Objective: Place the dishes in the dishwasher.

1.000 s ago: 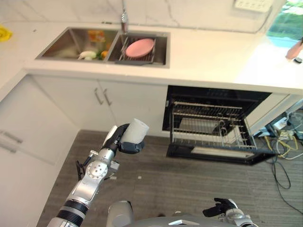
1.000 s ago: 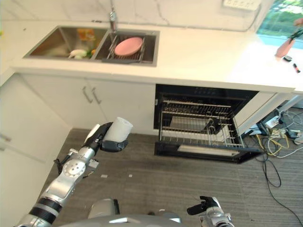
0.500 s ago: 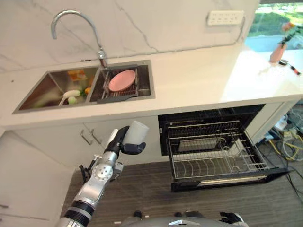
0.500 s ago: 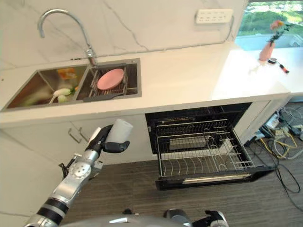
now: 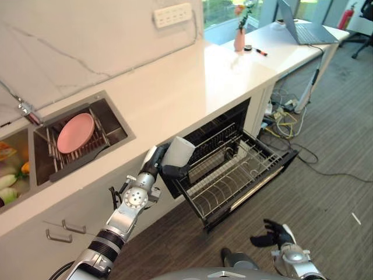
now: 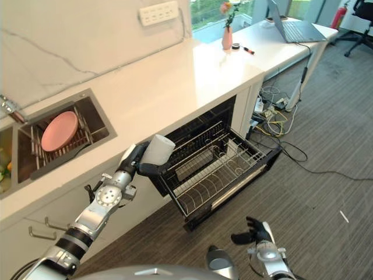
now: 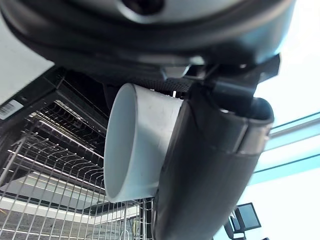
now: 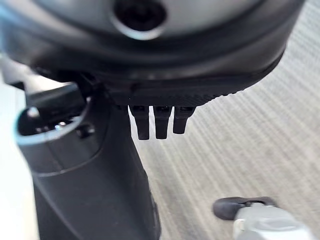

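Observation:
My left hand [image 5: 154,164] is shut on a white cup [image 5: 178,153], held upside down and tilted in the air just above the near left corner of the pulled-out dishwasher rack [image 5: 231,180]. In the left wrist view the cup [image 7: 134,146] sits between thumb and fingers [image 7: 210,165], with the rack's wires beyond it. A pink plate [image 5: 76,132] stands in the wire drainer inside the sink [image 5: 118,125]. My right hand [image 5: 273,234] hangs low over the striped floor, fingers relaxed and holding nothing.
The dishwasher front panel stands upright at the rack's front edge, jutting over the floor. Vegetables [image 5: 6,178] lie in the left sink basin. On the counter's far end stand a pink vase [image 5: 239,39] and a laptop [image 5: 303,29]. Cables [image 5: 285,111] lie beside the dishwasher.
The whole view has swung to the right, so the camera moved. My left hand still holds the cup, now close to the rack's corner rather than left of the dishwasher.

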